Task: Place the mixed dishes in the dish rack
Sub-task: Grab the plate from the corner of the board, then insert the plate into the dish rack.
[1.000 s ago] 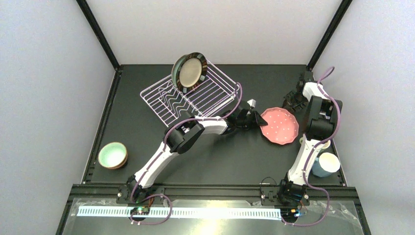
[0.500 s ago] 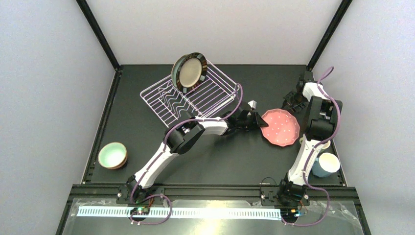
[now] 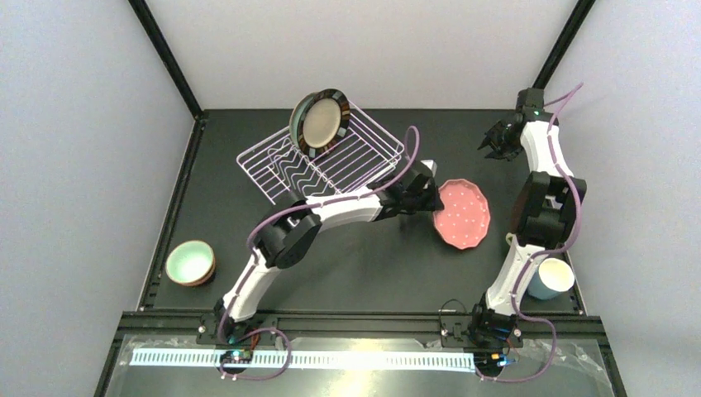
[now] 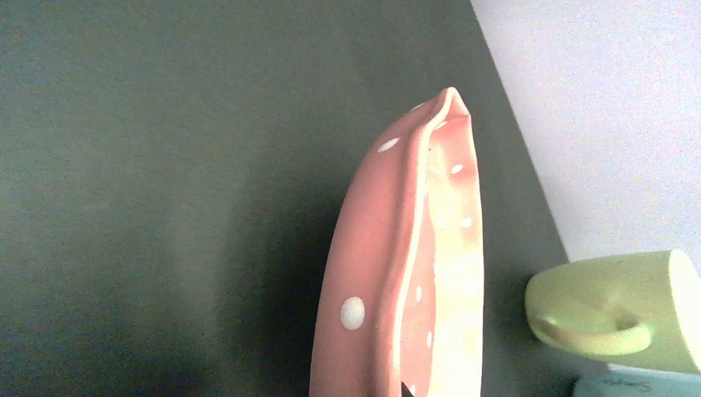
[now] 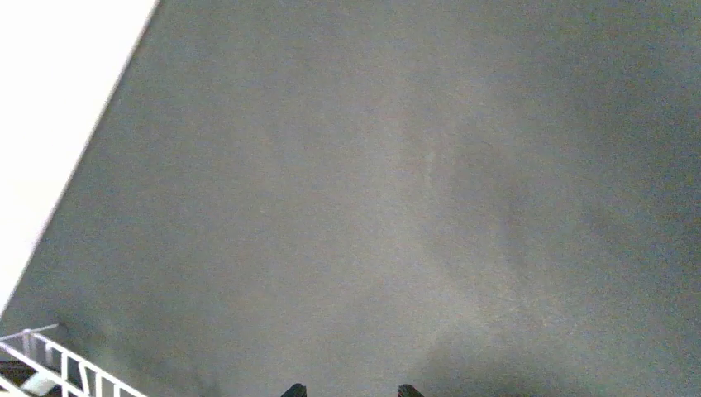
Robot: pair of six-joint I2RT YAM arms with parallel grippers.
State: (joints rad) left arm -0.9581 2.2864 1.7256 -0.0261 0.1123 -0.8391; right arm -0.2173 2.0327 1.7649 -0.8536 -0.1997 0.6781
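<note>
My left gripper (image 3: 431,198) is shut on the near-left rim of the pink speckled plate (image 3: 463,213) and holds it tilted up on edge; the left wrist view shows the plate (image 4: 405,273) edge-on above the dark table. The white wire dish rack (image 3: 322,161) stands at the back centre, with the cream dark-rimmed plate (image 3: 320,121) upright in it. My right gripper (image 3: 498,142) is open and empty, raised at the back right; only its two fingertips (image 5: 295,390) show over bare table. Stacked small bowls (image 3: 191,262) sit at the near left.
A pale green mug (image 4: 620,310) lies near the right wall with a light blue mug (image 3: 550,278) by the right arm's base. A corner of the rack (image 5: 50,364) shows in the right wrist view. Black frame posts stand at both back corners.
My left gripper has lifted the pink plate and tipped it up onto its edge, shifting it slightly left. My right arm has risen and swung toward the back right corner.
</note>
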